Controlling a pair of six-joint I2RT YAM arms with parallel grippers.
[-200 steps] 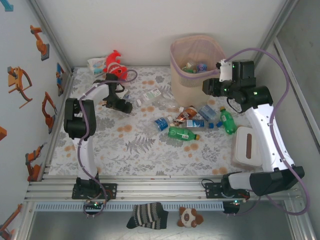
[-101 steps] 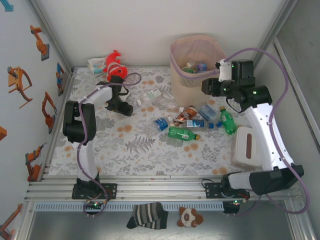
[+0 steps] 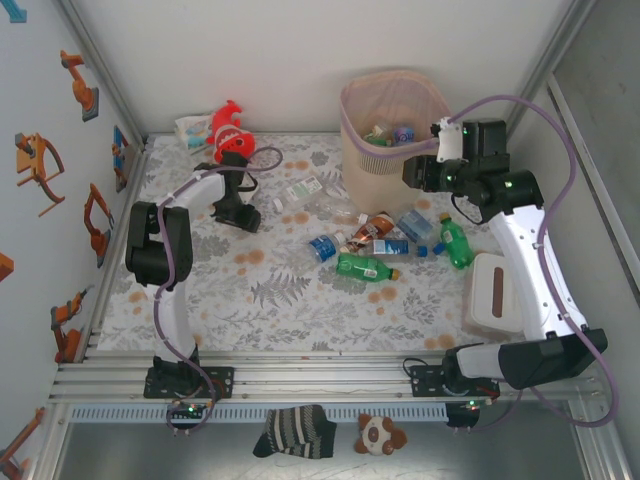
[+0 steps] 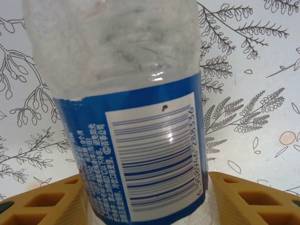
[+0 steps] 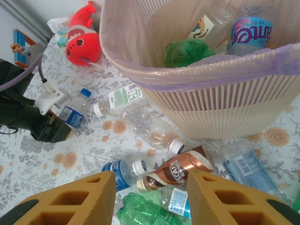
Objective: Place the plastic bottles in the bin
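Clear bottle (image 4: 140, 117) w/ blue label now in closing left gripper (image 4: 147, 199), jaws wide a sec ago. Lies on floral table (image 3: 300, 300), far left; long axis in line w/ gripper, cap away from wrist. Right gripper (image 5: 150, 197) gapes empty by bin (image 5: 225, 98).

Stretches the left arm (image 3: 190, 195) forward and low, left gripper (image 3: 248, 218) closing on a blue-labelled bottle (image 4: 126, 117) between orange fingers (image 4: 42, 204). Holds the right arm (image 3: 535, 270) raised and bent inward, right gripper (image 5: 150, 177) angled downward, jaws parted, nothing between them.
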